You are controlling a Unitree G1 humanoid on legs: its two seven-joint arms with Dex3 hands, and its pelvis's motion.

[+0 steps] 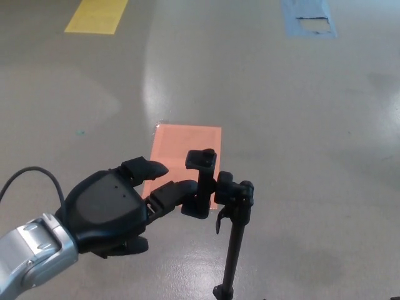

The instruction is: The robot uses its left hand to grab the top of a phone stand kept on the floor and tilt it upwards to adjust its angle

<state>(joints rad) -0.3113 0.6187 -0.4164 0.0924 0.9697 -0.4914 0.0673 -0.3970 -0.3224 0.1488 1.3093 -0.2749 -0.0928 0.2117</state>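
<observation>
The robot's left hand (112, 212), a glossy black shell on a silver forearm, comes in from the lower left with its fingers (172, 192) spread loosely and pointing to the right. The lower finger's tip reaches the clamp at the top of the black phone stand (232, 219) and seems to touch its lower left edge, while the upper finger (145, 169) sits apart above it, touching nothing; the fingers are not wrapped around the clamp, so this is a touch rather than a firm grasp. The thumb shows only as a dark stub beneath the palm. There is one phone stand: a thin black pole rising from the grey polished floor (300, 125) near the bottom edge, with a jointed head and a narrow clamp (201, 184) standing roughly upright just left of the pole's top. On the floor lie three coloured patches: one orange rectangular patch (181, 150) directly behind the clamp, one yellow patch (97, 15) at the top left, and one blue patch (307, 17) at the top right. A black cable (31, 174) loops from the forearm. The right hand is out of sight.
</observation>
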